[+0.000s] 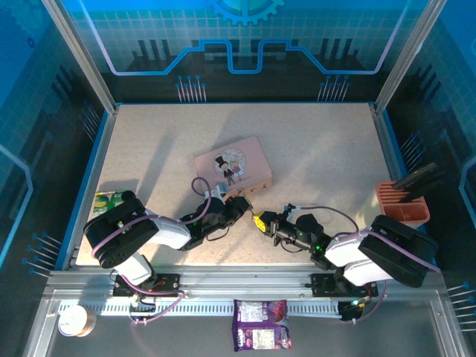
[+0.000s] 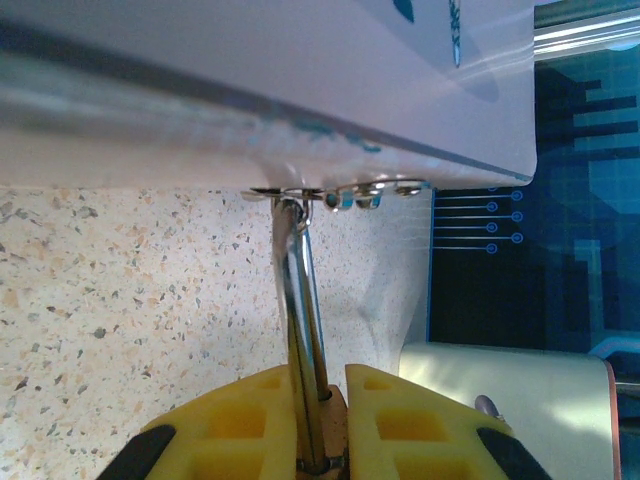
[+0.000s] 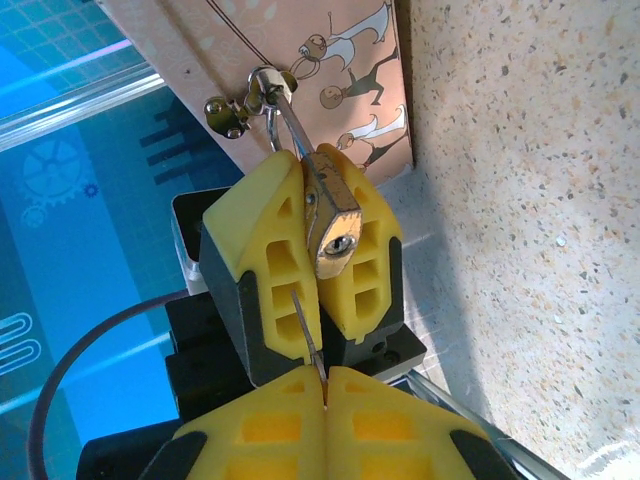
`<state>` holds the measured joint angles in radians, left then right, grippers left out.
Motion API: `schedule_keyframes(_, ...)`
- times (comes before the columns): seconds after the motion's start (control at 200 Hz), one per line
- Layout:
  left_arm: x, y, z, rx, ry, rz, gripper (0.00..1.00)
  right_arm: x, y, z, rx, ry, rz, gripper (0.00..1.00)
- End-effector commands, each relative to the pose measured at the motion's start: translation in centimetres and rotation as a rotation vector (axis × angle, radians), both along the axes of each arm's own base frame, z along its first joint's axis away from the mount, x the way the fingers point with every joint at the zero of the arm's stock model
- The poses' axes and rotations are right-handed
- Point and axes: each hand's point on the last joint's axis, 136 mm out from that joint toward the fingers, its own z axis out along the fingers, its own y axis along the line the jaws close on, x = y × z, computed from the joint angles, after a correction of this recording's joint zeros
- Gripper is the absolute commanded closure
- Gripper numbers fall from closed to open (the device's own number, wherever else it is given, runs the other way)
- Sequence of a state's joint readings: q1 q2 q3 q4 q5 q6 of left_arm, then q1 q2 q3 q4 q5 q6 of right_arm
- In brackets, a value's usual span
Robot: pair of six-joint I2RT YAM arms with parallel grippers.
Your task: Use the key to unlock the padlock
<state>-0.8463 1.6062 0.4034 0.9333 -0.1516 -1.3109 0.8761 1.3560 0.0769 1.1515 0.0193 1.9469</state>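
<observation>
Overhead, the left gripper and the right gripper are seen tip to tip just in front of the near edge of the tin; what either one holds cannot be made out from there.

From the left wrist, the padlock is seen clamped between the left gripper's yellow fingers, just off the tin's edge; its shackle is run up to the hasp on the tin and is threaded through it, so the lock is judged to be fastened to the tin and not yet opened.

From the right wrist, the key is seen pinched as a thin dark sliver in the clenched right gripper, its tip pointed toward the tin; the keyhole is turned toward it; the two are near but apart, the tip lying short of the hole and off to one side.

The step in hand is judged to be the approach for insertion; a small sideways correction is called for next, then a straight push into the hole while the body is held firm; the turn can only be made after that.
</observation>
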Motion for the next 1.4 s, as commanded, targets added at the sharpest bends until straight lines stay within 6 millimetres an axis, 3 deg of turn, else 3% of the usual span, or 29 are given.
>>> schedule_keyframes(0.0, 0.9, 0.2, 3.9, -0.151, -0.056, 0.055, 1.0, 0.4, -0.6, -0.9, -0.077, 0.009, -0.023, 1.0)
schedule_keyframes(0.375, 0.6, -0.5, 4.8, -0.176, -0.069, 0.041, 1.0, 0.7, -0.1, -0.6, -0.071, 0.01, 0.001, 1.0)
schedule_keyframes(0.69, 0.2, -0.8, 4.9, -0.145, -0.066, 0.035, 1.0, 1.6, 0.6, 1.2, 0.009, -0.045, 0.008, 1.0)
schedule_keyframes(1.116, 0.1, -1.3, 5.1, -0.147, -0.073, 0.029, 1.0, 1.0, -0.3, 1.1, -0.053, -0.037, 0.007, 1.0)
schedule_keyframes(1.396, 0.3, -1.4, 5.6, -0.159, -0.083, 0.03, 1.0, 1.1, 0.3, 1.0, -0.042, -0.038, 0.02, 1.0)
